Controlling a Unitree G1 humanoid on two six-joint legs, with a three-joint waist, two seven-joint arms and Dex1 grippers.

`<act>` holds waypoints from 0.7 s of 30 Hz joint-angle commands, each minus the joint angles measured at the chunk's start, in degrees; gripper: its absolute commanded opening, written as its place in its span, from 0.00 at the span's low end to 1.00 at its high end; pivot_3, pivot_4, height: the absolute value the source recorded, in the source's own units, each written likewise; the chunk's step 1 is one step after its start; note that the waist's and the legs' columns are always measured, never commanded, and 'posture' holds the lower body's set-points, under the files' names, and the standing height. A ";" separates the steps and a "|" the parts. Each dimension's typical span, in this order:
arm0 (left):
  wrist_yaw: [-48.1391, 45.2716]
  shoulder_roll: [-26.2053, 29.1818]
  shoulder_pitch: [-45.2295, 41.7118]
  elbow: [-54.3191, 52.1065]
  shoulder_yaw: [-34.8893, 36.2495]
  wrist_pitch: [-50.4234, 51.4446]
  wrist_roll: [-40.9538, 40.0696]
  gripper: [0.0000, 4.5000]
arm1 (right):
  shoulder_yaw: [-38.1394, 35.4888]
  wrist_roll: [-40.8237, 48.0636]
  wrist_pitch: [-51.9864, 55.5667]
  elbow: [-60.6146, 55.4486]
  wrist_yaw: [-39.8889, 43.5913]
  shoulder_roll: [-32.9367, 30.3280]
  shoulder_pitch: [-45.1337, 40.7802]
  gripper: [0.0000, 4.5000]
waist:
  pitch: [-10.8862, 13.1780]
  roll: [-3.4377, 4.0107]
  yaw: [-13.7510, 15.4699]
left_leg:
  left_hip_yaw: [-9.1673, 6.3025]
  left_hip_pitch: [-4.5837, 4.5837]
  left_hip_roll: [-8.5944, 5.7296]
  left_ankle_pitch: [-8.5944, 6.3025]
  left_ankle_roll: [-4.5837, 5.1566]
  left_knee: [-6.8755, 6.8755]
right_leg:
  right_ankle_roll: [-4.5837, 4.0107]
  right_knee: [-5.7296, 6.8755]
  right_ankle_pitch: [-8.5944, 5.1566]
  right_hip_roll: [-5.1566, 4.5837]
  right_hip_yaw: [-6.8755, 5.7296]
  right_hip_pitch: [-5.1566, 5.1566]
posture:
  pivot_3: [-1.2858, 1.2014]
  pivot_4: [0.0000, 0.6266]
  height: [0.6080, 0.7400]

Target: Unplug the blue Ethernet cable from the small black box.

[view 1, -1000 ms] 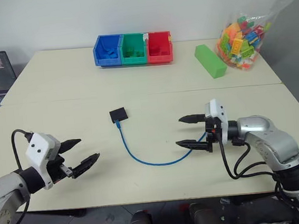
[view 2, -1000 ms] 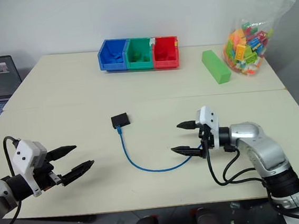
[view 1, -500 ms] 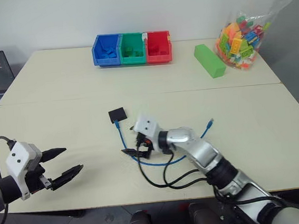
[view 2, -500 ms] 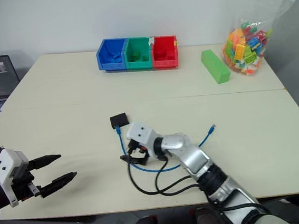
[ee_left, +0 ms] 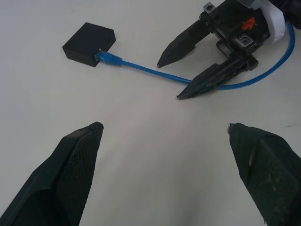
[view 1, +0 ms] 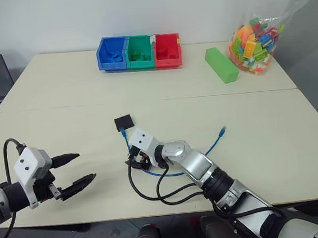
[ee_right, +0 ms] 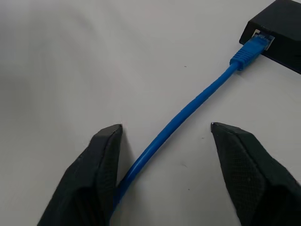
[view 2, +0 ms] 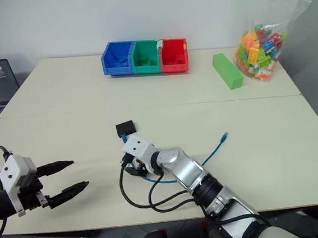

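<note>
Since the earlier frames your right gripper (ee_right: 164, 129) has swung across the table (view 1: 272, 119) from its right side to the cable (ee_right: 197, 101), and the free plug (view 1: 223, 129) it once straddled now lies well behind it, out to its right. Your left gripper (view 1: 76, 168) shows no real change of place.

Right gripper: fingers apart, straddling the cable just short of the box (view 1: 124, 122). One finger (ee_right: 101, 155) touches or nearly touches the cord; the other (ee_right: 244, 155) stands clear of it. You are not yet pinching anything.

Cable: one plug is seated in the box's port, directly ahead of your right fingertips. From there the cord runs back between the fingers, passes under the wrist and curves off to the right toward the free plug.

Box: flat on the table, near the right gripper, just beyond its tips.

Left gripper: fingers (ee_left: 75, 155) spread wide, holding nothing, hovering off the table's near left edge. It points toward the right gripper and box, and is well apart from both.
</note>
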 commanded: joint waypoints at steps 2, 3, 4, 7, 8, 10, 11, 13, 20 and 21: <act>-0.93 0.83 0.04 -1.70 0.48 0.54 -1.21 1.00 | -0.22 -0.17 1.75 0.05 0.55 1.30 -0.66 0.45 | 0.00 0.00 -0.07 | -0.01 0.00 0.00 0.00 0.00 -0.01 | 0.00 0.00 0.00 0.00 0.00 0.00 | 0.52 0.24 1.00; -1.31 0.98 0.17 -1.69 0.45 0.65 -1.26 1.00 | -0.36 -0.15 1.98 0.01 0.60 1.14 -0.64 0.41 | 0.00 0.01 -0.10 | -0.01 0.00 0.01 0.00 0.00 -0.01 | 0.00 0.00 0.00 0.00 0.00 0.00 | 0.52 0.24 1.00; -1.56 1.08 0.24 -1.66 0.44 0.73 -1.26 1.00 | -0.47 -0.15 2.13 0.00 0.65 1.03 -0.64 0.36 | 0.00 0.00 -0.11 | -0.01 0.00 0.00 0.00 0.00 -0.01 | 0.00 0.00 0.00 0.00 0.00 0.00 | 0.52 0.24 1.00; -2.53 1.42 0.84 -1.43 0.45 0.73 -0.87 1.00 | -1.06 -0.08 2.67 -1.18 1.58 -0.54 -0.28 0.18 | 0.01 0.02 -0.17 | 0.00 0.01 0.00 0.00 0.00 -0.02 | 0.00 0.00 0.00 0.00 0.00 -0.01 | 0.52 0.24 1.00; -2.74 1.46 0.95 -1.27 0.27 0.49 -0.51 1.00 | -1.13 -0.34 2.62 -2.75 2.65 -2.54 0.16 0.12 | 0.01 0.02 -0.16 | 0.00 0.01 0.00 0.00 0.00 -0.02 | 0.00 0.00 0.00 0.00 0.00 -0.01 | 0.52 0.24 1.00; -3.00 1.43 0.72 -1.01 -0.66 -0.01 0.01 1.00 | -1.27 -1.17 1.47 -7.24 6.02 -8.85 1.35 0.01 | 0.02 0.04 0.06 | -0.01 -0.01 -0.01 0.00 0.00 -0.02 | 0.01 -0.01 -0.01 0.00 -0.01 -0.02 | 0.52 0.24 1.00; -3.15 1.44 0.56 -0.92 -1.13 -0.22 0.19 1.00 | -1.29 -1.49 0.80 -9.09 7.48 -11.58 1.85 0.01 | 0.02 0.04 0.41 | -0.02 -0.02 -0.04 0.00 0.00 -0.02 | 0.02 -0.02 -0.01 -0.01 -0.01 -0.02 | 0.52 0.24 1.00; -3.13 1.27 -0.06 -1.07 -2.26 -0.33 0.27 1.00 | -1.53 -1.88 -0.98 -12.26 10.73 -17.51 2.85 0.01 | 0.01 0.01 0.82 | -0.01 -0.02 -0.16 0.00 0.00 0.00 | 0.04 -0.05 -0.02 -0.02 -0.03 0.00 | 0.52 0.24 1.00; -2.87 0.85 -2.68 -1.18 -6.23 -0.74 0.27 1.00 | -6.42 0.55 -5.18 -18.82 21.68 -36.19 6.06 0.01 | -0.01 -0.02 1.15 | 0.05 -0.01 -0.20 0.00 0.01 0.04 | 0.08 -0.12 -0.03 -0.06 0.00 0.12 | 0.52 0.24 1.00; -2.80 0.82 -3.05 -1.05 -6.64 -0.78 0.23 1.00 | -6.90 1.02 -4.96 -19.56 22.72 -37.34 6.50 0.01 | -0.01 -0.02 1.11 | 0.03 -0.02 -0.16 0.00 0.01 0.03 | 0.07 -0.12 -0.03 -0.06 -0.01 0.10 | 0.52 0.24 1.00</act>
